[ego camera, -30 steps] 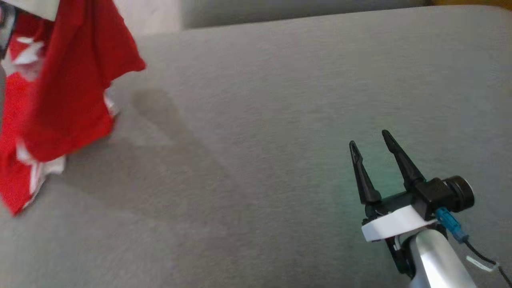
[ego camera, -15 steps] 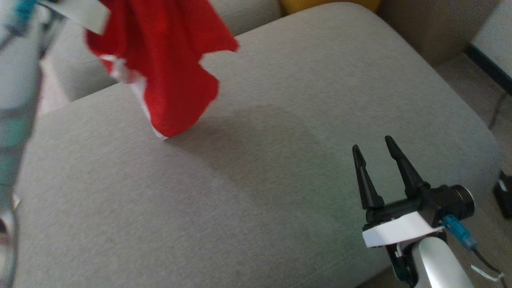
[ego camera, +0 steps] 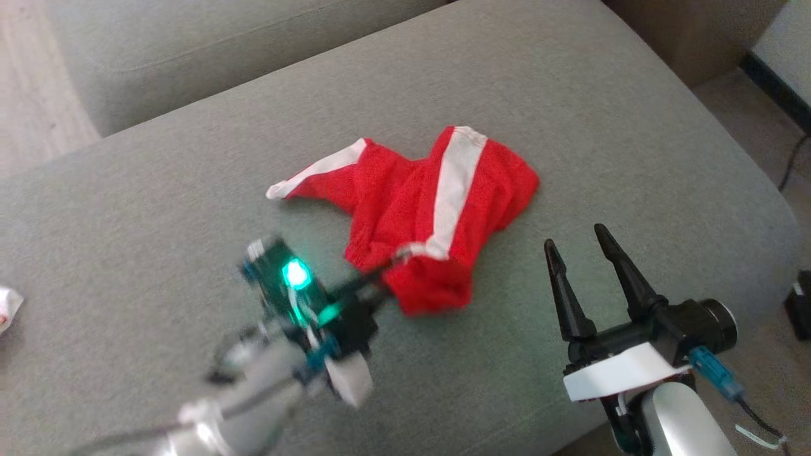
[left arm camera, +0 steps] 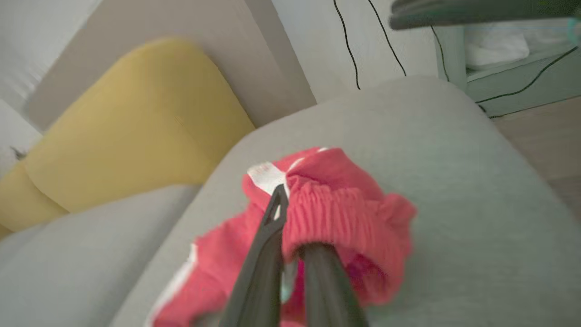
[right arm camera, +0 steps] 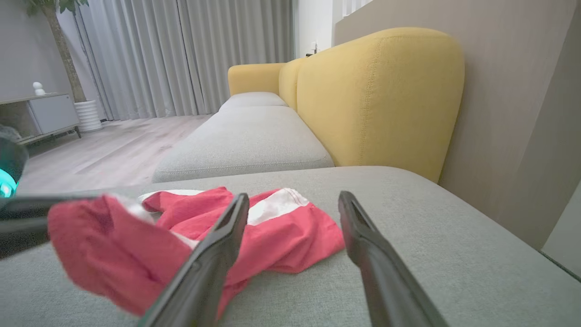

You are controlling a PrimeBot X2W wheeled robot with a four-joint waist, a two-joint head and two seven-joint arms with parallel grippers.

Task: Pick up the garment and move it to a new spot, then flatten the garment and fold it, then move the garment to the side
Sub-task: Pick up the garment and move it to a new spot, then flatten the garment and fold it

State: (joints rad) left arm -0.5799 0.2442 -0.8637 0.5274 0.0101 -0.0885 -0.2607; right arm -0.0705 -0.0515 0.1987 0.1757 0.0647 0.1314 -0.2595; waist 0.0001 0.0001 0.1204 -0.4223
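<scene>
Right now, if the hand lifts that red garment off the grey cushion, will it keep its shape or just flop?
Probably flops: the red garment lies crumpled in folds on the grey cushion, and its ribbed edge bunches around the shut left hand. Likely light, since the cloth looks thin. It should drag rather than roll if pushed, being soft.

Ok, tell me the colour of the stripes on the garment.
White, on the red garment; clearest in head view.

I see my right gripper (right arm camera: 294,196) with its 2 fingers spread over the grey cushion (right arm camera: 431,236). The red-and-white garment (right arm camera: 281,236) lies crumpled just beyond, with the yellow backrest (right arm camera: 381,100) behind.
</scene>
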